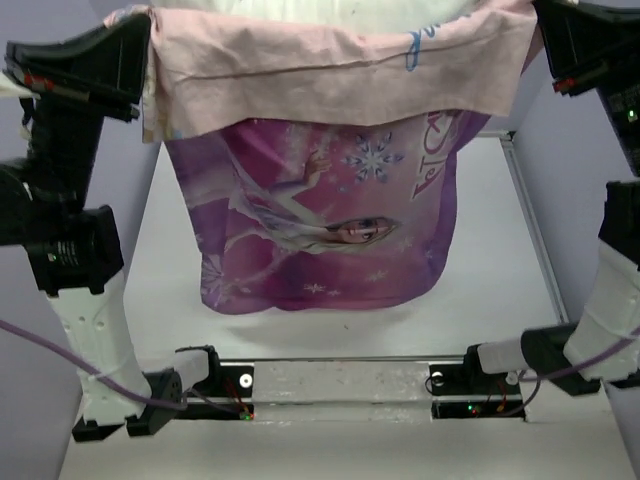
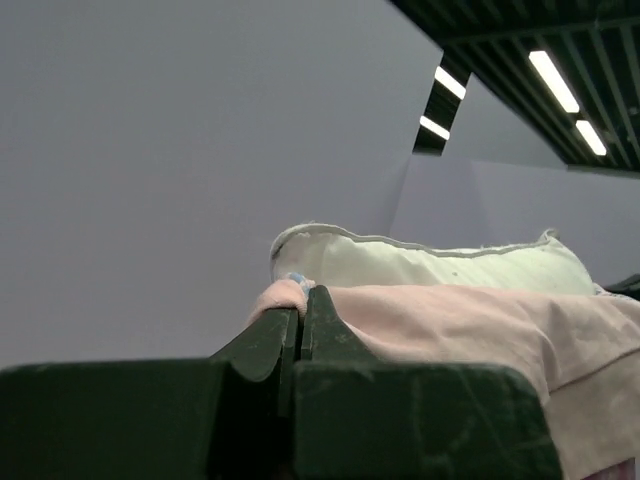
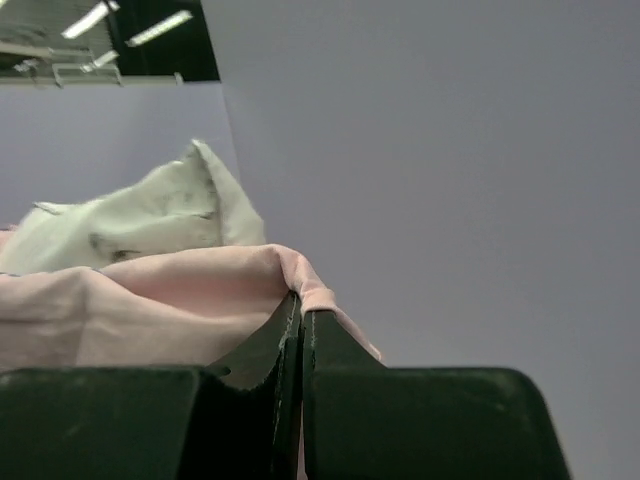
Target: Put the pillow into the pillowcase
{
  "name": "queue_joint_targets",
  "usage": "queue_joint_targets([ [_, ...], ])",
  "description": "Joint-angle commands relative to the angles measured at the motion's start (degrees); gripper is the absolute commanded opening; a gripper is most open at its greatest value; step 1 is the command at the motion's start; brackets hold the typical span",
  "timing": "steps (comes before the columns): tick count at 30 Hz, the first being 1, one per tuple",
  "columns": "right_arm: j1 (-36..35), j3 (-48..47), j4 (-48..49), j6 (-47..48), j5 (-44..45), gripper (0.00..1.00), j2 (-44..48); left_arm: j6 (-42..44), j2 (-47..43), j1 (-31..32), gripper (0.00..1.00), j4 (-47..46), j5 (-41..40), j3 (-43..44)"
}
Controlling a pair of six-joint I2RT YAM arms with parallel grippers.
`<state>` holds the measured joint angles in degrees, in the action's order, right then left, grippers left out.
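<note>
Left gripper (image 2: 300, 300) and right gripper (image 3: 300, 305) each clamp a top corner of the pillowcase (image 1: 320, 220), which hangs over the middle of the table (image 1: 490, 300). The pillow (image 2: 430, 265) sits mostly inside; its white end pokes above the hem, likely needing a shake down.

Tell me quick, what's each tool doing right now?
Left tool: shut, pinching the pink pillowcase edge.
Right tool: shut, pinching the pillowcase edge too.
</note>
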<state>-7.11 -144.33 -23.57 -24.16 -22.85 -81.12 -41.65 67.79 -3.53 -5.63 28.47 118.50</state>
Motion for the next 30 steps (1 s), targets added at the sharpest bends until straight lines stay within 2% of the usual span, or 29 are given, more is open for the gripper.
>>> queue_joint_targets([
  [1,0.5,21.3,17.0,-1.1,1.6,0.0,14.4,-2.4,-11.2,-0.5,0.0,-17.0,-4.3,-18.9],
  [2,0.5,17.2,10.0,0.1,2.2,0.0,11.5,-3.6,-10.0,-0.5,0.0,-16.8,-2.2,-17.9],
  [4,0.5,3.4,3.4,2.5,3.2,0.0,6.4,-2.8,-6.6,-0.5,0.0,-11.6,-0.3,-8.2],
  [6,0.5,-4.5,4.9,2.9,4.7,0.0,6.0,-0.6,-4.1,-0.5,0.0,-7.8,-2.1,1.3],
  [7,0.5,-5.6,5.5,2.9,5.4,0.0,7.1,0.3,-4.5,-0.5,0.0,-7.1,-2.3,3.0],
  [8,0.5,-1.9,6.3,3.0,5.4,0.0,9.2,0.8,-5.7,-0.5,0.0,-7.6,-2.2,-0.3],
  [9,0.5,5.0,11.1,2.4,5.2,0.0,14.9,0.9,-9.7,-0.5,0.0,-8.8,-2.7,-13.2],
  [10,0.5,21.9,15.1,1.1,4.8,0.0,17.1,0.1,-11.9,-0.5,0.0,-16.1,-3.6,-21.4],
  [11,0.5,26.0,16.9,0.3,4.7,0.0,17.5,-1.9,-13.5,-0.5,0.0,-18.8,-4.3,-28.1],
  [12,0.5,25.5,12.0,0.5,4.6,0.0,16.2,-3.1,-13.1,-0.5,0.0,-18.3,-3.6,-30.5],
  [13,0.5,22.1,8.9,1.3,4.5,0.0,12.2,-2.5,-11.8,-0.5,0.0,-15.3,-2.6,-26.0],
  [14,0.5,13.0,7.8,1.9,4.7,0.0,10.8,-2.3,-9.5,-0.5,0.0,-14.3,-1.6,-21.3],
  [15,0.5,7.9,7.5,1.9,5.2,0.0,9.9,-1.3,-8.4,-0.5,0.0,-12.8,-2.2,-9.8],
  [17,0.5,-2.8,7.0,2.4,5.9,0.0,8.3,0.3,-7.0,-0.5,0.0,-9.1,-2.6,-1.5],
  [19,0.5,4.8,8.9,2.0,4.4,0.0,11.1,1.2,-9.8,-0.5,0.0,-10.1,-2.4,-8.3],
  [20,0.5,13.5,12.4,0.1,4.0,0.0,16.1,1.0,-11.5,-0.5,0.0,-13.0,-3.8,-15.3],
  [21,0.5,27.1,17.4,-0.5,4.2,0.0,17.0,-3.0,-14.4,-0.5,0.0,-16.8,-3.9,-26.9],
  [22,0.5,26.9,15.3,-0.4,4.7,0.0,16.2,-3.3,-13.9,-0.5,0.0,-17.1,-2.9,-26.7],
  [24,0.5,16.3,9.6,2.0,5.0,0.0,10.0,-1.5,-9.4,-0.5,0.0,-12.7,-0.5,-17.4],
  [25,0.5,0.9,6.8,2.4,5.7,0.0,7.7,0.6,-8.4,-0.5,0.0,-9.1,-1.0,-5.5],
  [27,0.5,-9.9,4.3,2.5,5.6,0.0,4.8,2.6,-7.0,-0.5,0.0,-6.3,-3.4,3.0],
  [28,0.5,-4.7,4.6,2.6,5.2,0.0,6.7,2.6,-7.9,-0.5,0.0,-6.4,-3.3,0.5],
  [29,0.5,4.7,6.6,2.0,4.9,0.0,9.8,3.1,-11.1,-0.5,0.0,-8.1,-4.4,-4.7],
  [30,0.5,15.6,16.1,1.1,5.4,0.0,15.6,1.5,-12.1,-0.5,0.0,-11.2,-4.6,-16.9],
])
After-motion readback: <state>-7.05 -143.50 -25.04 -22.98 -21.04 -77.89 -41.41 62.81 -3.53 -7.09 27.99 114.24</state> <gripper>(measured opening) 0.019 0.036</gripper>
